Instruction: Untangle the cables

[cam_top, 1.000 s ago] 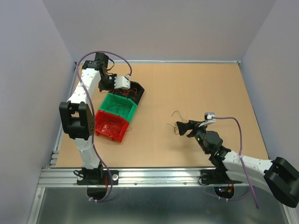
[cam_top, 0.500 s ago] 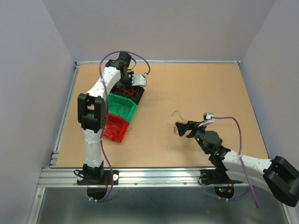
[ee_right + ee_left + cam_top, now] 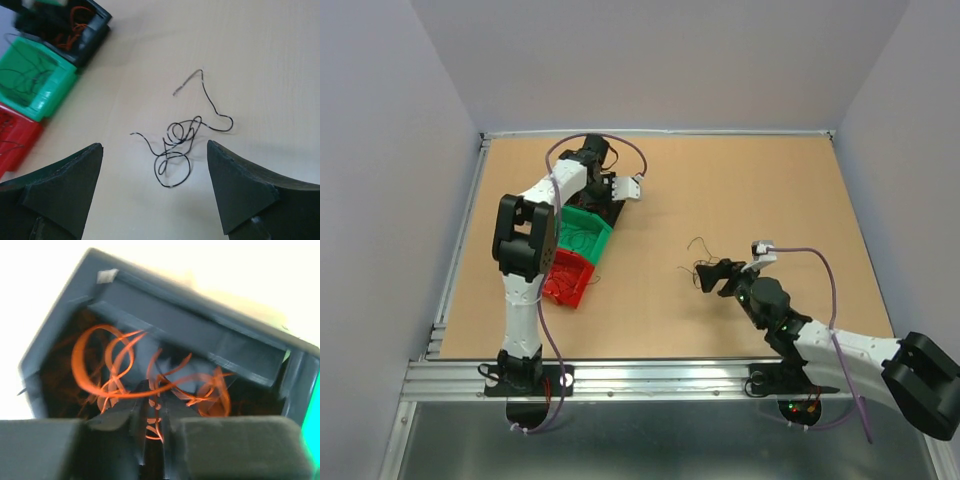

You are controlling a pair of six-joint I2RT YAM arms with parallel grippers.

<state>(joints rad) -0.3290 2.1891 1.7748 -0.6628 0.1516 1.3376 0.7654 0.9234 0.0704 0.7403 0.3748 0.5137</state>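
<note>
**Left arm reaching far back, right arm low with its gripper wide open**

The left arm (image 3: pixel 520 300) stands up tall from its base, bends at the elbow and reaches far toward the back, with its wrist tipped down. The left gripper (image 3: pixel 152 432) points down, and its two fingers (image 3: pixel 131 436) sit close together with only a thin slit between them. The right arm (image 3: pixel 840 345) lies low, folds at its elbow on the far right and reaches in toward the middle. The right gripper (image 3: pixel 154 146) tilts down with its fingers spread far apart.
</note>
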